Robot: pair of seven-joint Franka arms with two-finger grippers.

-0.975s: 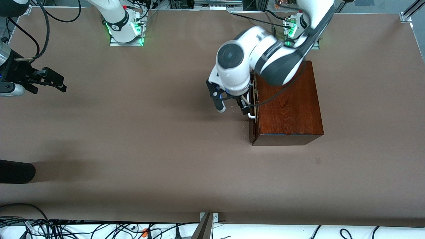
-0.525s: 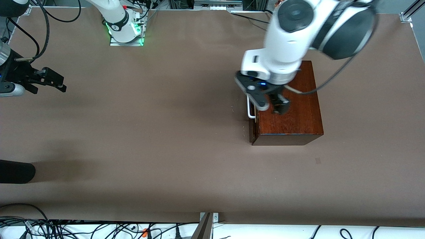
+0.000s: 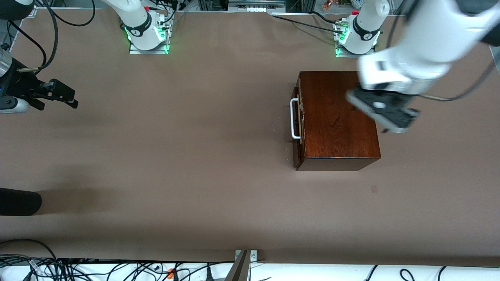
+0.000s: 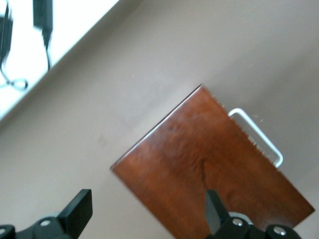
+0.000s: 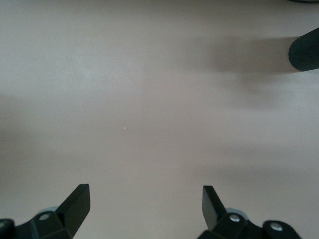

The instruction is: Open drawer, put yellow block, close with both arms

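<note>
Front view, from the right arm's end of the table toward the left arm's end.

(a) My right gripper (image 3: pixel 58 95) hangs above the bare brown table (image 3: pixel 175 156) at the right arm's end, with this arm waiting. Its two black fingers (image 5: pixel 75 204) stand wide apart and released in the right wrist view, with nothing between them and only the table surface beneath. A dark rounded object (image 5: pixel 305 49) shows at the margin of that view; I cannot tell what it is.

(b) The dark mahogany box (image 3: pixel 338 117) rests on the table toward the left arm's end, in front of the left arm's base (image 3: pixel 357 37). The drawer (image 3: pixel 296 128) is pushed in, its reddish-brown front nearly flush with the box and facing the right arm's end of the table. The white handle (image 3: pixel 293 119) projects from that front, with no gripper touching it.

(c) My left gripper (image 3: pixel 384 111) is up in the air over the box's edge on the side away from the handle. Its fingers (image 4: pixel 79 211) are spread and released in the left wrist view, holding nothing, with the box top and handle (image 4: pixel 256 135) visible below.

(d) The yellow block appears in no view.
</note>
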